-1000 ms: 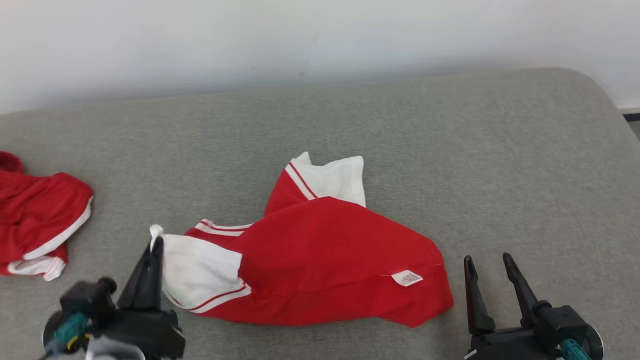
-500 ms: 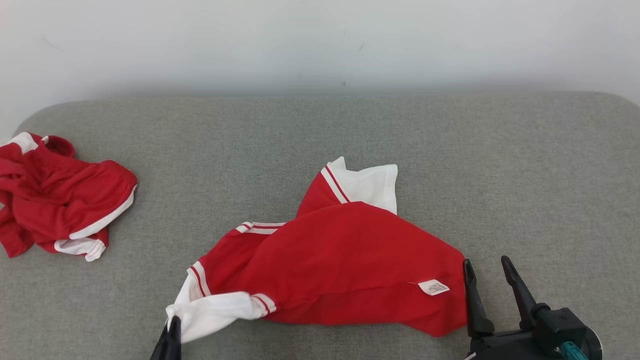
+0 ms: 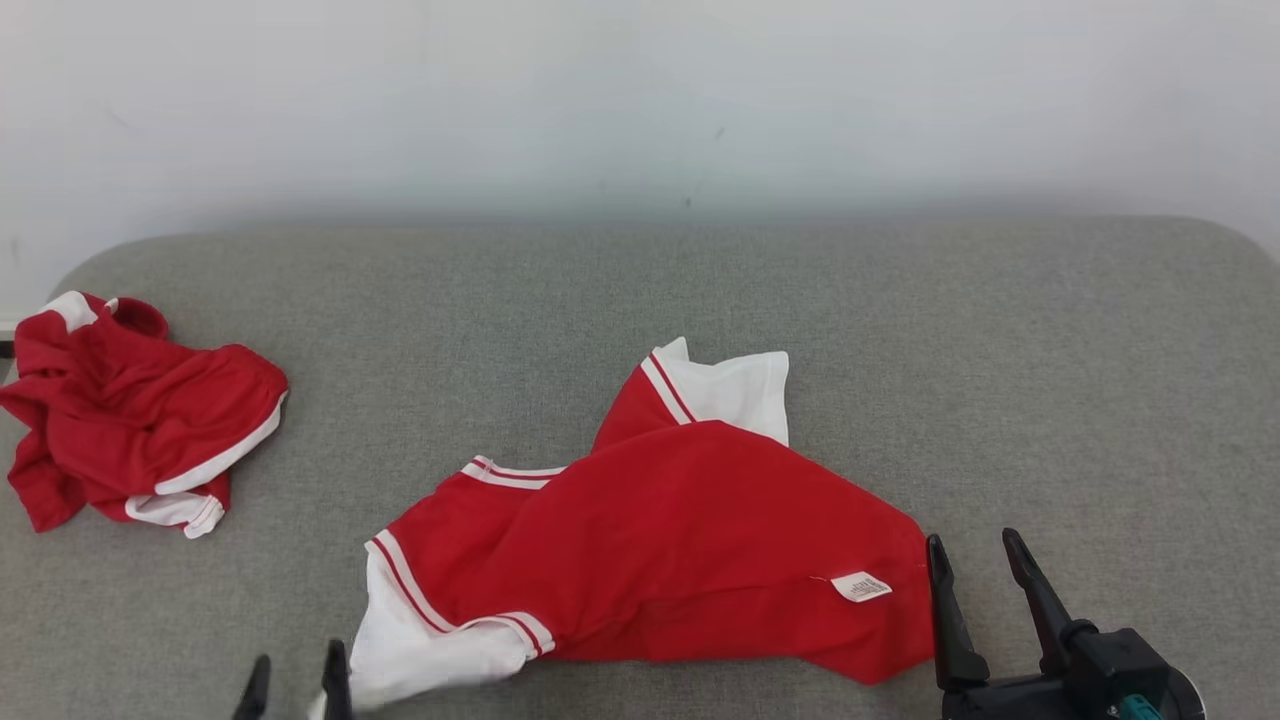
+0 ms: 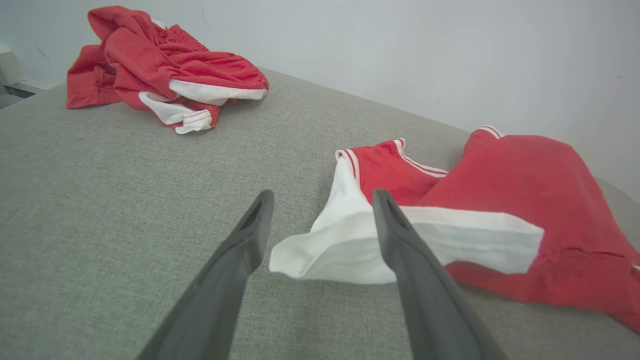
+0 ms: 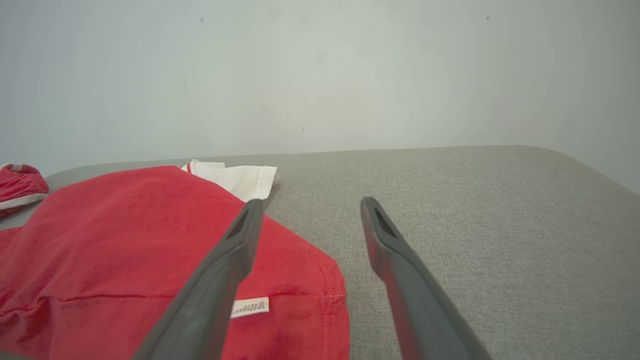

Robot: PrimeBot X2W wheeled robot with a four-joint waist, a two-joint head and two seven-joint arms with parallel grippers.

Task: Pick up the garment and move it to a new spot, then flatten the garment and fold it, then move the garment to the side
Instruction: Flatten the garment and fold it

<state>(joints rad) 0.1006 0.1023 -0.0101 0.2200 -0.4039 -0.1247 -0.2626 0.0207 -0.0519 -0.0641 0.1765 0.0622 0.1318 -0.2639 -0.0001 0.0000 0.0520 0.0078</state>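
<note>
Grey pad (image 3: 900,330) holds the garment (image 3: 700,540) near its front edge. Left claw (image 4: 322,195) and right claw (image 3: 973,540) are spread, empty. Best to pinch opposite ends and pull flat slowly.

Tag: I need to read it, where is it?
Head view, lower right: the tag lies on the shirt, at its right end, beside the right gripper.

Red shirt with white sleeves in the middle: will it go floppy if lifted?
Probably floppy: the red-and-white fabric shirt lies in soft folds. Likely light: its white sleeve looks thin. It would sooner drag than roll.
</note>
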